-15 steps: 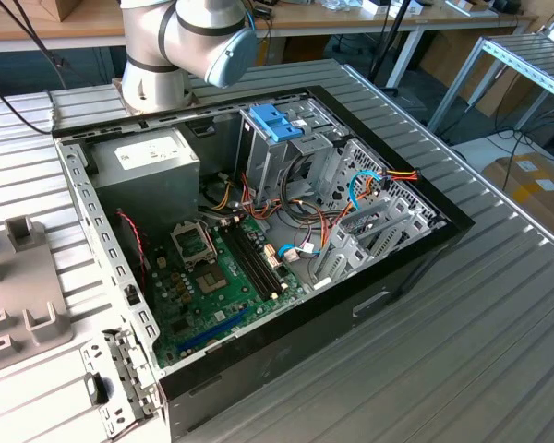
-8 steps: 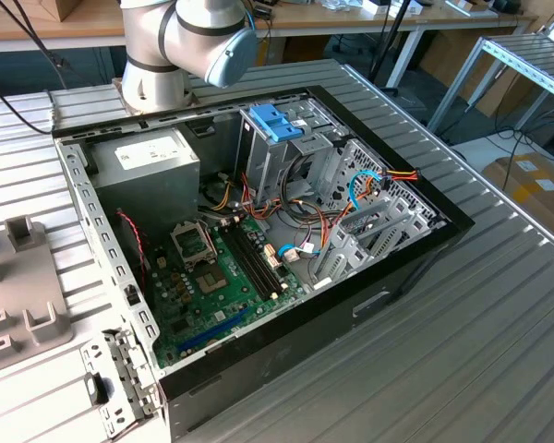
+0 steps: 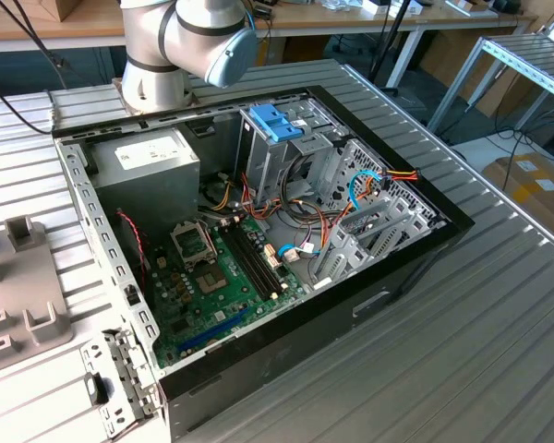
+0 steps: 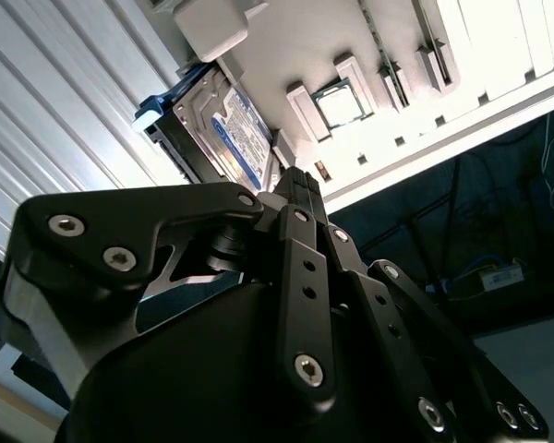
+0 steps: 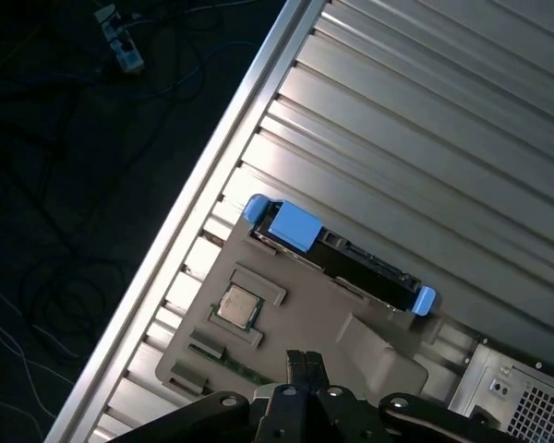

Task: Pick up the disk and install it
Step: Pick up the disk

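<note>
First wrist view puts the disk (image 5: 355, 266) ahead of the gripper (image 5: 305, 358) and well clear of it. It appears to stand on its long edge along the far side of the grey holder (image 5: 300, 309), with a blue rail (image 5: 294, 226) at one end and another at the opposite end. The small processor chip (image 5: 238, 306) lies on the holder, off to one side of the line from the jaws to the disk. In the second wrist view the disk (image 4: 229, 129) shows its labelled face just past the fingertips (image 4: 307, 189), and the gripper (image 4: 291, 177) points roughly at the near end of that face. The jaws look closed on themselves, tips pressed together, holding nothing and touching nothing. I judge that you are on the approach to the pick, and that it goes best if you settle three things before contact. Open the jaws wider than the disk is thick. Turn the wrist so the pads face the two flat sides. Centre on the dark body between the rails, because the blue plastic probably flexes and would give you a crooked grip. Bring the jaws in along the plane of the disk so that neither finger nudges it over in its slot. Watch that the tips stay clear of the holder's raised ribs beside the disk.
</note>
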Action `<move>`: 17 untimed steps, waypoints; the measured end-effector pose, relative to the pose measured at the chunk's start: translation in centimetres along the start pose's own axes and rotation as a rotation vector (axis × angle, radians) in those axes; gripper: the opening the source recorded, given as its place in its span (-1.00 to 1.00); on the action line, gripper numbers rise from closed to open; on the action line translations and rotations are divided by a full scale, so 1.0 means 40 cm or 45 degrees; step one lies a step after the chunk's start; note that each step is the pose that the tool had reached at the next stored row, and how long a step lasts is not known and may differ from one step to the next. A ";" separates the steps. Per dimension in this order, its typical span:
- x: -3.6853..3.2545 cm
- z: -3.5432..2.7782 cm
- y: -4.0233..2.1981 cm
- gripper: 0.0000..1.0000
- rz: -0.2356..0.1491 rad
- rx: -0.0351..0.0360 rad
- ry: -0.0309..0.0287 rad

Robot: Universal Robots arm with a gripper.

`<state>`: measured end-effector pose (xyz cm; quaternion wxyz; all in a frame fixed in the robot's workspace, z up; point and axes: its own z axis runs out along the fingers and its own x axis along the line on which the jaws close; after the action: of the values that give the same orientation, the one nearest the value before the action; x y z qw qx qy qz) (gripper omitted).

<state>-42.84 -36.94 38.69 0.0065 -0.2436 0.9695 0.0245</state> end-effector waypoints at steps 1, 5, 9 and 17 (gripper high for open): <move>0.000 0.000 0.000 -0.79 -0.005 -0.0001 0.0003; 0.000 0.000 0.000 -0.79 -0.029 -0.0007 0.0013; 0.000 0.000 0.000 -0.79 -0.054 -0.0013 0.0024; 0.000 0.000 0.000 -0.79 -0.108 -0.0026 0.0048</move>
<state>-42.84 -36.94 38.69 0.0054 -0.2847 0.9583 0.0247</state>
